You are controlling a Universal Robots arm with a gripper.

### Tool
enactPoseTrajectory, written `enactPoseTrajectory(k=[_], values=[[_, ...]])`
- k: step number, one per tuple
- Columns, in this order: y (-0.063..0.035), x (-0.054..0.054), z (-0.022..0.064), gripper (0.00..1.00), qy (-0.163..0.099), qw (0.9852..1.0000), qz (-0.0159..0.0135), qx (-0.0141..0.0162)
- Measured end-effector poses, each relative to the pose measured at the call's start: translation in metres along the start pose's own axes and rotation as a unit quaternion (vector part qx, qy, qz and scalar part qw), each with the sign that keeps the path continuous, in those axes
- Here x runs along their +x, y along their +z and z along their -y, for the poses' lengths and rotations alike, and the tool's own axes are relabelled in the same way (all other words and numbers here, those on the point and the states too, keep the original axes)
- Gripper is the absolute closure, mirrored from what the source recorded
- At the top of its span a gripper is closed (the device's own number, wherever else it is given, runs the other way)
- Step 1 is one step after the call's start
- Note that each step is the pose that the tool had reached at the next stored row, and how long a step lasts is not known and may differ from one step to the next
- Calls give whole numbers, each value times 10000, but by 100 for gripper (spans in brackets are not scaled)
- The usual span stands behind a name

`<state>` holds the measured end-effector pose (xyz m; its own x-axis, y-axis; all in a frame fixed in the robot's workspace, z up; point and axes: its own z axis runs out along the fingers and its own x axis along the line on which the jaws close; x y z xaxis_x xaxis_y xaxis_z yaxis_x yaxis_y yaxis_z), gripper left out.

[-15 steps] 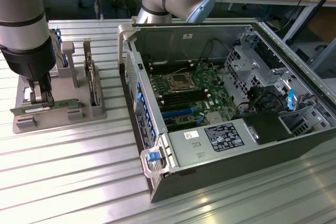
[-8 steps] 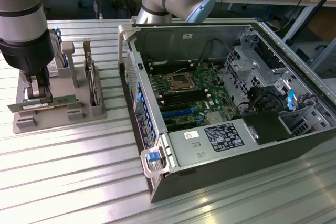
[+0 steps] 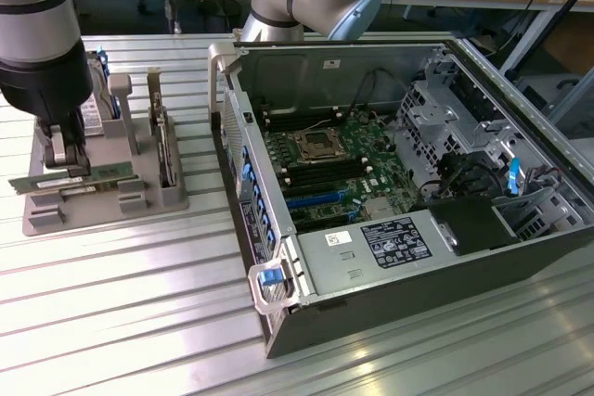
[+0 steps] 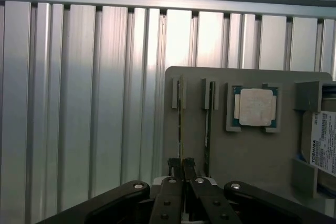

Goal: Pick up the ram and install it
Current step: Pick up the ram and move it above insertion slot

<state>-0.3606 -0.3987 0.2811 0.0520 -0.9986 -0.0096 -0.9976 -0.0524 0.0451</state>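
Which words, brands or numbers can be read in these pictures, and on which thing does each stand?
"TOSHIBA": white label of the silver hard drive, printed sideways.
Smaller print on that label: too small to read.
Black label and white sticker on the grey power supply box: too small to read.
No text readable on the thin green memory stick between the fingers.

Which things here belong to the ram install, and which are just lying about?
For the job:
- the ram, clamped in the gripper
- motherboard inside the open computer case

Lying about:
- second memory stick
- CPU chip
- hard drive
- gray holder under them
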Motion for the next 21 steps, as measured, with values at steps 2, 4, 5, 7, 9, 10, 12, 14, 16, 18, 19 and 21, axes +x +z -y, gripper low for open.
enactPoseTrajectory(k=[2,4,5,7,9,10,12,14,16,18,19,21], values=[[-25,0,-1,88,0,10000,-1,0],[-79,-1,-3,88,0,10000,-1,0],[-105,-1,-4,88,0,10000,-1,0],[-133,-1,-4,88,0,10000,-1,-1],[-173,-2,-4,88,0,10000,-1,0],[-194,-2,-5,88,0,10000,-1,0],[-228,-2,-6,88,0,10000,-1,0],[-252,-2,-6,88,0,10000,-1,0],[-296,-3,-6,88,0,10000,-1,0],[-331,-3,-7,88,0,10000,-1,0],[-351,-3,-7,88,0,10000,-1,0],[-377,-3,-7,88,0,10000,-1,0]])
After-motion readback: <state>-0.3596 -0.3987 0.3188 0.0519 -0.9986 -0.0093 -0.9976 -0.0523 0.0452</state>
